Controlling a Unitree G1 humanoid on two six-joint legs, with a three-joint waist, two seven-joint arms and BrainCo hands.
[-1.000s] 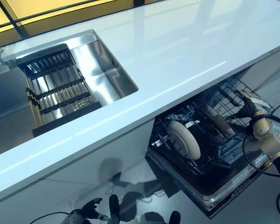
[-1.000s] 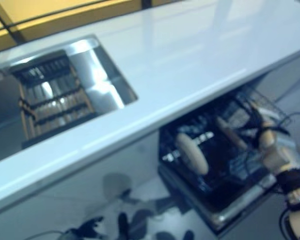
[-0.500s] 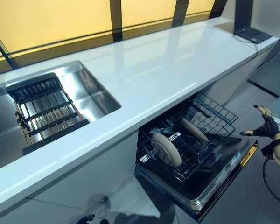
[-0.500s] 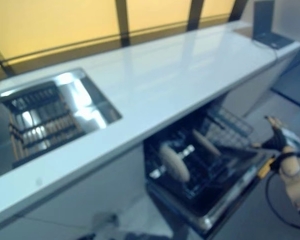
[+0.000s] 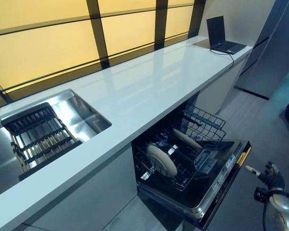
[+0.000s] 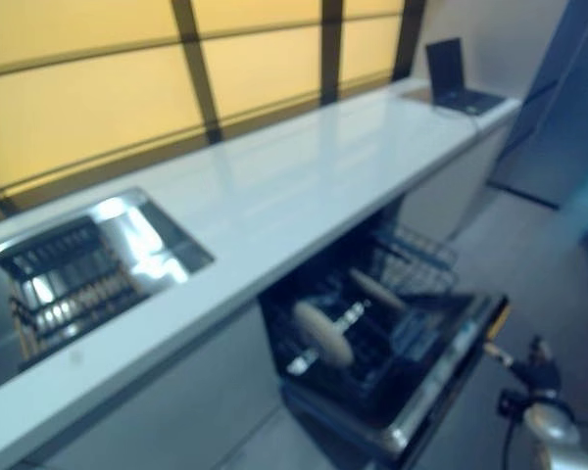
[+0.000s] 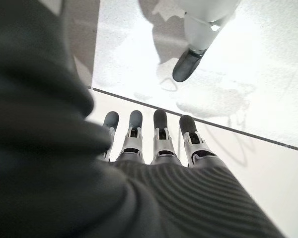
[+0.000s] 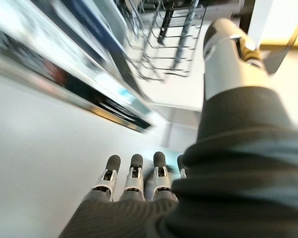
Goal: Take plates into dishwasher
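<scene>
The robot's right hand (image 5: 269,174) hangs low at the near right, just off the outer edge of the lowered dishwasher door (image 5: 221,180). Its fingers (image 8: 134,173) are straight and side by side, the thumb sticking out apart, and they hold nothing. The left hand (image 7: 154,148) shows only in its own wrist view, pointing down at a pale floor, fingers straight in a row and empty.

Past the right hand, the dishwasher (image 5: 183,163) stands open under the counter with its dark wire rack (image 5: 202,125) pulled out over the door. Two pale round plates sit on edge in the rack: one plate (image 5: 161,161) toward the front left, a second plate (image 5: 186,139) further back and to the right, apart from the first.

Above runs a long white counter (image 5: 149,82). A steel sink (image 5: 82,120) is set into it at the left, with a dark slatted drying rack (image 5: 38,137) resting across it. At the far right end of the counter sits an open laptop (image 5: 221,36). Behind the counter are yellow window panels (image 5: 48,48) split by dark frames.
</scene>
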